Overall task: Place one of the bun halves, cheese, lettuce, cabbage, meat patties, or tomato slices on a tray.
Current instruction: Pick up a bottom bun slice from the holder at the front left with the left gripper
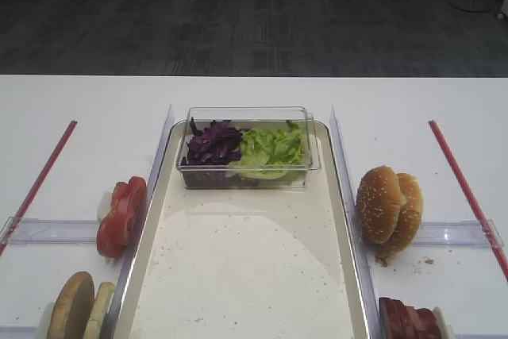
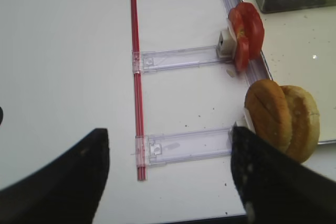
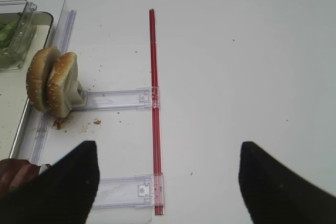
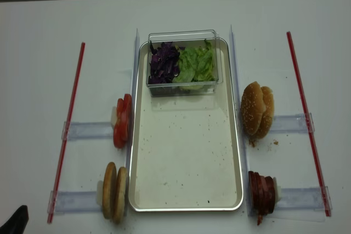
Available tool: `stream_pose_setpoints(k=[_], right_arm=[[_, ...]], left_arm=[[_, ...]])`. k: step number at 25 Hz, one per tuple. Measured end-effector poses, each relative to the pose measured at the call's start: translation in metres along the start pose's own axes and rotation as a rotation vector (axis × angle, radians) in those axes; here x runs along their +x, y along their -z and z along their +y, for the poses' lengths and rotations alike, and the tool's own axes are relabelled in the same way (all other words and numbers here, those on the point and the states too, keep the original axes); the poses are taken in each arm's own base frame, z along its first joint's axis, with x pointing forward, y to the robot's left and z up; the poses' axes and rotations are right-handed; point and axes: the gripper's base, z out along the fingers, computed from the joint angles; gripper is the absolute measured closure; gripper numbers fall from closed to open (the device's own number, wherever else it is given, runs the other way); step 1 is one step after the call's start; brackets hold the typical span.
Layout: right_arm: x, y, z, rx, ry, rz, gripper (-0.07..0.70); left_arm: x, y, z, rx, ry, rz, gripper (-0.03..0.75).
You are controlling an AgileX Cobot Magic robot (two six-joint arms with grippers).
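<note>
Left claw point(image 2: 168, 132) hanging over the white table point(image 2: 63, 51) at its near left edge, pointing away across it. Dark fingers point(image 2: 63, 182) spread wide, nothing between them but bare tabletop and the near end of a thin red strip point(image 2: 135, 77). Only a dark sliver of that arm point(image 4: 16, 220) poking into the bottom left corner of the overhead view.

Same deal on the other side: right claw point(image 3: 168, 145) over the near right edge, fingers point(image 3: 283, 187) wide apart, holding nothing, a second thin red strip point(image 3: 154, 103) just left of the gap's middle.

Just ahead and right of the left claw, two round seedless golden-brown bun halves point(image 2: 283, 119) standing on edge side by side at the end of a clear plastic rail point(image 2: 184, 145), right against the tray's outer left side. Opposite them, by the right claw, a row of dark reddish-brown meat patties point(image 4: 262, 191) on edge too.

Between them, the long cream rectangular tray with a metallic rim point(image 4: 186, 152), floor speckled with crumbs, no burger piece lying on it yet.

Further up, bright red glossy tomato slices point(image 2: 245, 35) upright on the left, and tall sesame-seeded domed buns point(image 3: 52, 82) on the right, crumbs around their base.

At the far end of the tray, a small clear plastic tub point(image 4: 184, 35) with dark purple shredded cabbage point(image 4: 163, 63) in its left half and light green ruffled lettuce point(image 4: 196, 64) in its right half.
</note>
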Motion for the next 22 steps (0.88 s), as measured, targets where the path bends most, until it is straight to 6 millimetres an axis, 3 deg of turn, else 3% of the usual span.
stream_pose_setpoints(k=[22], right_arm=[[0.0,0.0,0.0,0.0,0.0,0.0,0.061]], left_arm=[[-0.0011,0.0,-0.0001,0.001,0.0,-0.012,0.262]])
